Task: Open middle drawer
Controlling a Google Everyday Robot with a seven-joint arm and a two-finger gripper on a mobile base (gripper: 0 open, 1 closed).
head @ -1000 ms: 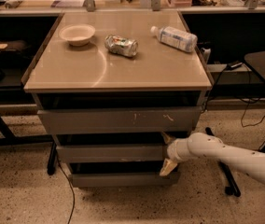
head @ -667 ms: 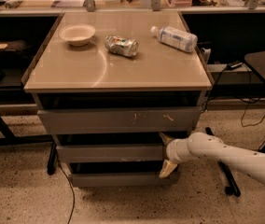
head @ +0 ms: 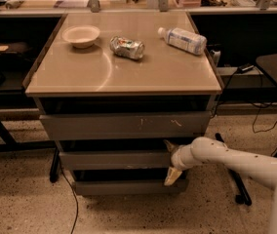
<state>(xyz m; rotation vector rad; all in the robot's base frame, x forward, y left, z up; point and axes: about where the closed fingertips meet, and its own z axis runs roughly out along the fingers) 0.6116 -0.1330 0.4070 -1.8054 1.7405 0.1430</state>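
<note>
Saw next to no movement since a second earlier: found the gripper (head: 170, 161) parked as before at the right end of the middle drawer (head: 114, 160), with the white arm (head: 236, 160) reaching in low from the right. Showed fingers (head: 172, 176) spread apart, one tip in the dark gap above the front and the other hanging past its lower edge, straddling it; could not tell whether either touched metal. Placed the middle drawer, seemingly shut, between the taller scratched top drawer (head: 124, 126) and the narrow bottom drawer (head: 128, 186). Judged it stiff, smooth sheet metal, handleless and probably slippery, light if empty, likely to slide on runners. Favoured hooking the upper edge through the gap near that right end and pulling straight out, gently enough not to roll the bottle (head: 183, 39) or crushed can (head: 127, 48) on the surface (head: 128, 77).
</note>
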